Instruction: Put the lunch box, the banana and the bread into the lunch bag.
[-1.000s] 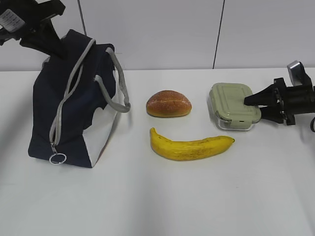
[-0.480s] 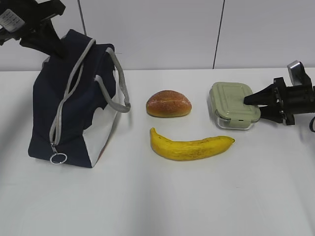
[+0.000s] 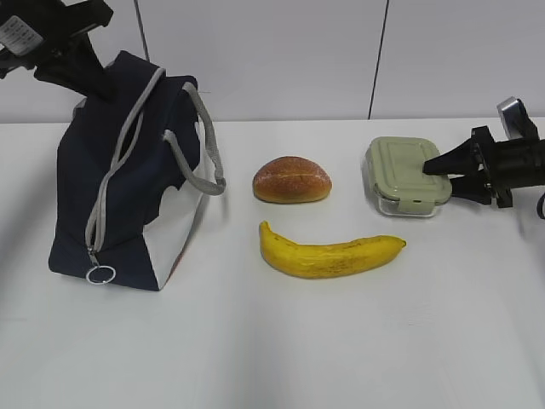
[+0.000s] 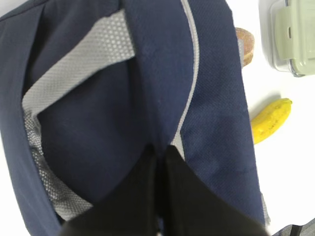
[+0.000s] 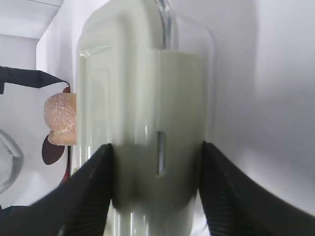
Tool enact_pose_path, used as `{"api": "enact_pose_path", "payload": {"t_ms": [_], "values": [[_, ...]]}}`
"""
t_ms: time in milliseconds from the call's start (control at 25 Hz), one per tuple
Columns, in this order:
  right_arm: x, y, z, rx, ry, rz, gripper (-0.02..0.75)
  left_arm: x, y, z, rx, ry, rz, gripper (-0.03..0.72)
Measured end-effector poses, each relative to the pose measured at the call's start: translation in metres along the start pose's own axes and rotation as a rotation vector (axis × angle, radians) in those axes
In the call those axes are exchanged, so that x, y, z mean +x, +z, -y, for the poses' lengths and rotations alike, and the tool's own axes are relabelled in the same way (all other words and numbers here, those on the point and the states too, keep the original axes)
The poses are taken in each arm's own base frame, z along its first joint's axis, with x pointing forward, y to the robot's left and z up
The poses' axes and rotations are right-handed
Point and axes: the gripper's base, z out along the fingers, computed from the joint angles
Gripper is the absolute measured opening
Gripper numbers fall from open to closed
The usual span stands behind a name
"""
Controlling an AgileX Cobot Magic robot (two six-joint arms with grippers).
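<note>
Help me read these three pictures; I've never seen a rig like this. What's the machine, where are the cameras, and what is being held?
It is a robot with two arms. One camera faces the white table; one rides on each wrist. The left gripper, jaws shut, pinches the lunch bag by its top fabric. The right gripper has its jaws on either side of the lunch box, lid and base. The bread and the banana lie untouched between bag and box.

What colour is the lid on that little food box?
Sage green on the lunch box, clearest in the exterior view.
</note>
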Motion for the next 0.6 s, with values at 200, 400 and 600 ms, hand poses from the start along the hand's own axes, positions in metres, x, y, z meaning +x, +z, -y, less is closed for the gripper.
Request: {"api": "enact_pose_path", "payload": {"t_ms": [200, 400, 600], "values": [[-0.009, -0.001, -0.020, 0.018, -0.025, -0.003, 0.386, 0.000, 0.000, 0.000, 0.000, 0.000, 0.000, 0.001], [-0.020, -0.006, -0.053, 0.009, -0.035, 0.016, 0.386, 0.000, 0.000, 0.002, 0.024, -0.008, 0.005, 0.001], [-0.023, -0.003, -0.096, -0.012, -0.047, 0.008, 0.386, -0.001, 0.000, 0.004, 0.048, -0.017, 0.009, 0.001]]}}
